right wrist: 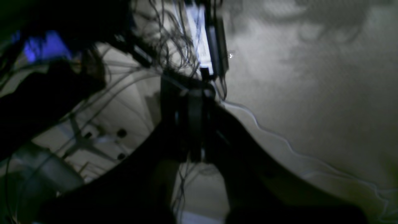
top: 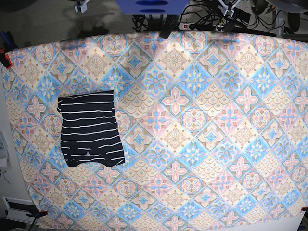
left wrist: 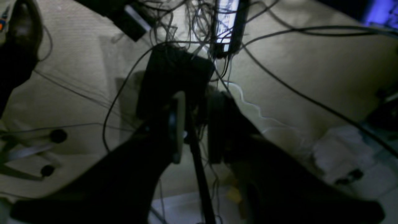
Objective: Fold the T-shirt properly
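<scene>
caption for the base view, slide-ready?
Folded striped T-shirt lies alone at the left of the patterned cloth, both arms at the top edge of the frame.

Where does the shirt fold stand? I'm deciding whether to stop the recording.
Done, apparently: the T-shirt lies as a compact striped rectangle on the patterned cloth, toward its left side in the base view. In hand: nothing; neither arm appears over the table there. Left: perhaps tidying, since the lower edge looks slightly uneven.
</scene>
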Controlling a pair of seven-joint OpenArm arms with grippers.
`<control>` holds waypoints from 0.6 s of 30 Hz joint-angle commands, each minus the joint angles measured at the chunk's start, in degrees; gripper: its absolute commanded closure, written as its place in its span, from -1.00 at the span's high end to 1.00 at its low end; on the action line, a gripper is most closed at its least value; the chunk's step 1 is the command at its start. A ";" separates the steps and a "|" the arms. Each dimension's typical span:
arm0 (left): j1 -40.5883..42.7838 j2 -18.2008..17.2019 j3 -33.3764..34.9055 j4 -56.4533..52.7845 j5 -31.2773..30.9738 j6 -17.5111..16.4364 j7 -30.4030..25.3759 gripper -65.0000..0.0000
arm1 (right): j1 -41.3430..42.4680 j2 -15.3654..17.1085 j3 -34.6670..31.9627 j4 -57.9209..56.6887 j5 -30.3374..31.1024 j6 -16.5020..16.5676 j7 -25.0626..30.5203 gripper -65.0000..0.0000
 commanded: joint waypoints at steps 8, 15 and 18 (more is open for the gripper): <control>-7.72 0.01 12.72 -13.40 0.11 4.33 -10.71 -0.64 | 4.77 -2.11 -4.62 -10.48 -0.24 -6.29 11.83 -0.97; -15.54 2.47 23.00 -25.00 0.11 12.24 -18.27 -0.64 | 8.20 -6.06 -4.36 -14.35 -0.24 -6.99 15.53 -0.97; -16.42 3.44 26.08 -26.23 0.11 14.88 -18.89 -0.64 | 8.47 -8.08 -4.36 -14.35 -0.15 -13.06 17.20 -0.96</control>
